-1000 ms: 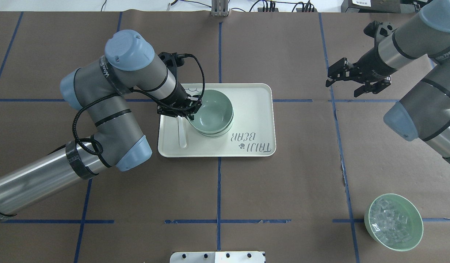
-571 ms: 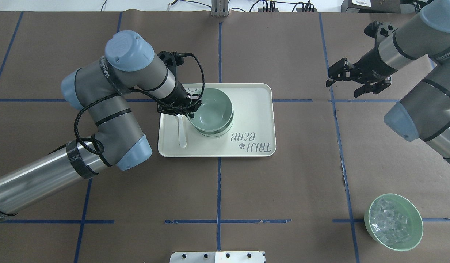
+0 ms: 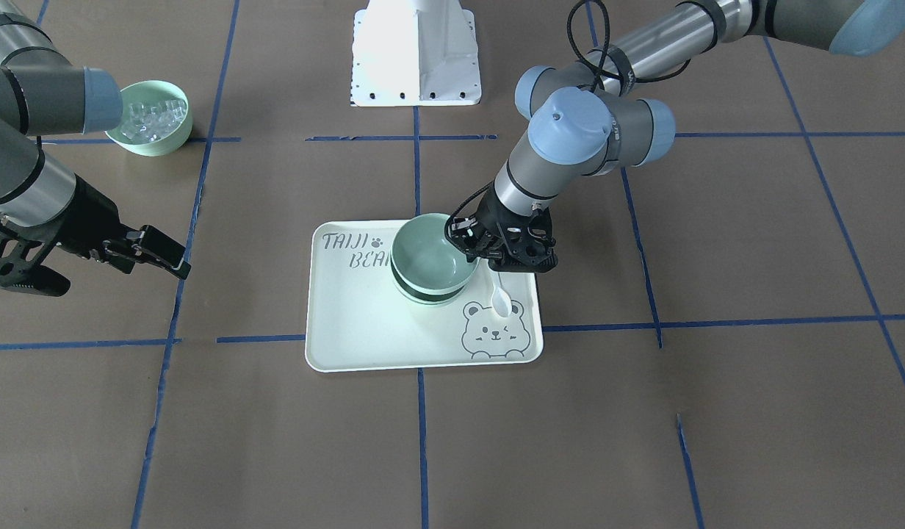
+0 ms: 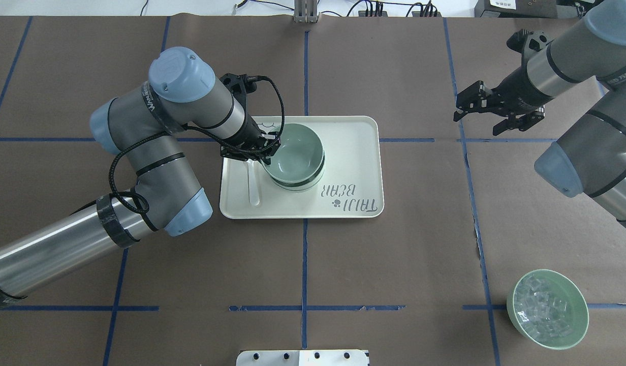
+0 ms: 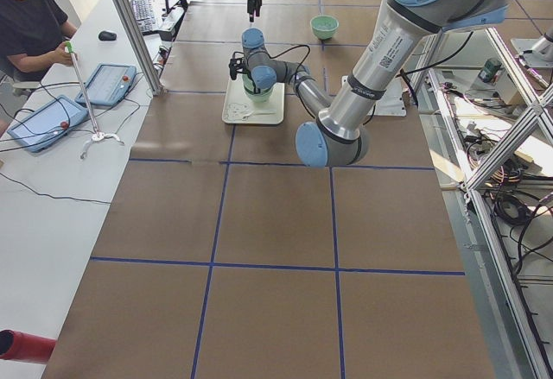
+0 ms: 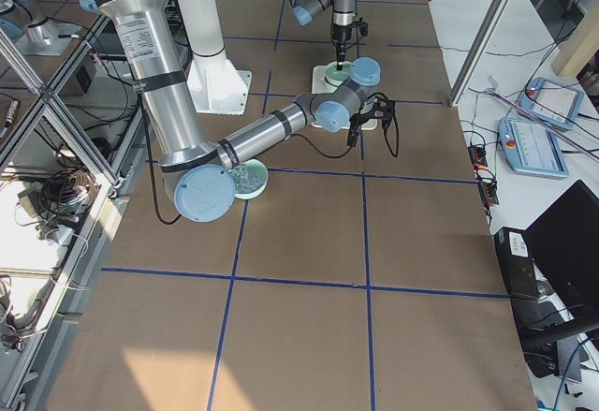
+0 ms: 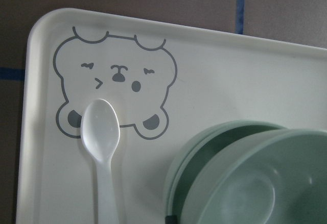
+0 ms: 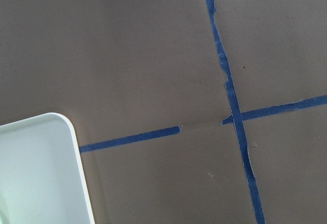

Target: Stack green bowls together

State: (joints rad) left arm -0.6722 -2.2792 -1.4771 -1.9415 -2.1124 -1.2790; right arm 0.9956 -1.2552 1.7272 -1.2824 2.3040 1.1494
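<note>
step, likely: seating top bowl (image 4: 299,146) into green bowls (image 4: 299,184) on tray (image 4: 354,152), mid-bench toward far edge. left gripper (image 4: 264,153) clamped on its rim; right gripper (image 4: 474,124) apart, near right edge. next: lower level, release.

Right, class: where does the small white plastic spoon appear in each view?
Front-facing: spoon on the pale rectangular tray, head between the bear print's ears.
Overhead: spoon left of the stacked green bowls.
Exterior left: too small to tell.
Exterior right: too small to tell.
Left wrist: spoon lower left, head between the ears.
Right wrist: not in it.
Shared landmark: the bear print.
</note>
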